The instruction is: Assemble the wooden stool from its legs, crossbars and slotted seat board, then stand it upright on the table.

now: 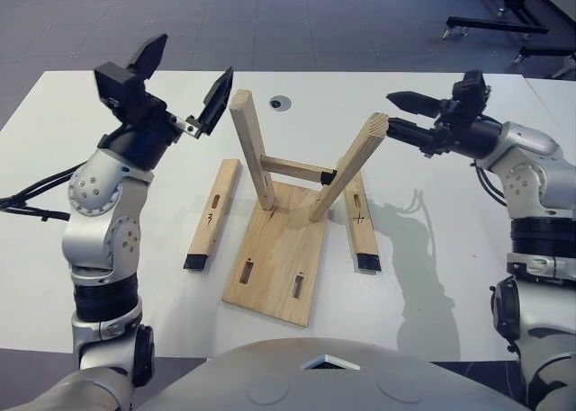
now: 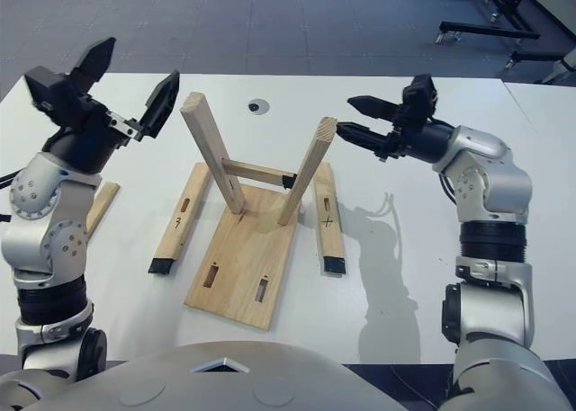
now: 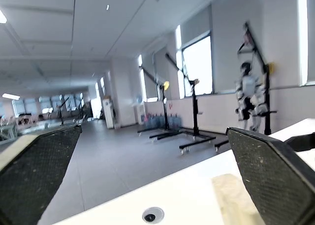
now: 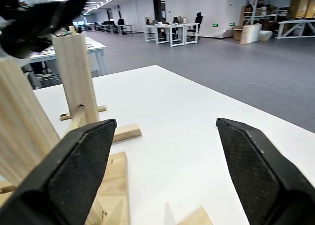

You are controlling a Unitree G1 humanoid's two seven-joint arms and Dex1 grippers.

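Right now my left claw [image 1: 184,78] hangs raised above the white surface [image 1: 450,249], its two dark fingers spread wide and holding nothing. Just beside it, toward my middle, is the top end of the first upright leg [image 1: 252,146], a pale square-section wooden piece. It stands tilted in the flat, pale rectangular wooden seat board [image 1: 274,258] with slots; claw and leg are apart.

My right claw [image 1: 396,112] is likewise spread and empty, held level over the surface. Its tips point at the top end of the second upright leg [image 1: 351,164], which leans outward toward it. The lower fingertip is just beside that end; I cannot tell whether it touches. A short wooden crossbar [image 1: 292,168] joins the two standing legs between my claws, lower than both.

The seat board lies flat below and between the claws, with two open slots at the end nearer me. A loose leg [image 1: 213,211] of the same wood, black at its near tip, lies flat beneath my left claw, just beside the board's edge. The other loose leg [image 1: 360,222] lies flat below my right claw, along the opposite edge. Beyond the claws, a small round grommet [image 1: 280,103] sits in the surface.
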